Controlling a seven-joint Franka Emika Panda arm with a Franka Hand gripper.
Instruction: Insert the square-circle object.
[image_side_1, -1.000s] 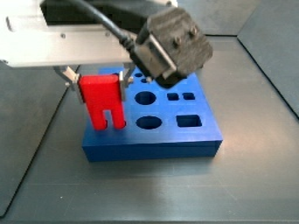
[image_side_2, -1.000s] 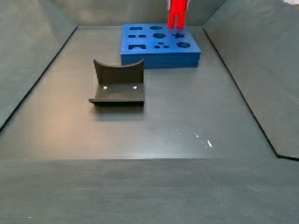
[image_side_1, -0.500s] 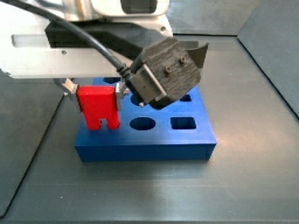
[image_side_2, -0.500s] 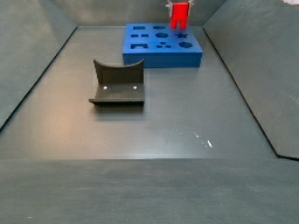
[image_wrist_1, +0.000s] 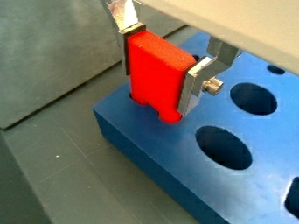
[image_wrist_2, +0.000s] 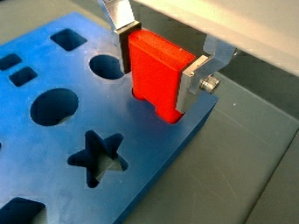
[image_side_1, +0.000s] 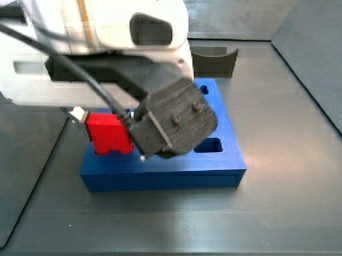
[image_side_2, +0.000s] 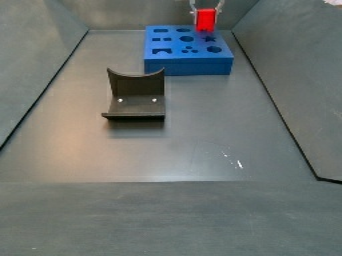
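Observation:
The red square-circle object (image_wrist_1: 156, 77) is gripped between my gripper's (image_wrist_1: 159, 63) silver fingers. Its prongs are down in holes at a corner of the blue holed board (image_wrist_1: 198, 179). Only the upper ends of the prongs show above the board's top in both wrist views (image_wrist_2: 156, 79). In a side view the red block (image_side_1: 108, 134) sits low on the board's (image_side_1: 160, 171) near left corner, partly behind the arm. In the other side view it (image_side_2: 206, 19) stands at the board's (image_side_2: 187, 58) far right corner. The jaws stay shut on it.
A dark grey curved block (image_side_2: 134, 96) stands on the floor away from the board, also seen behind it (image_side_1: 214, 56). The board has star, round and square holes (image_wrist_2: 96, 156). Bin walls rise around the grey floor (image_side_2: 187, 150).
The gripper has come down with the red block. Its prongs have sunk into the board's holes, so the block stands much lower than before.

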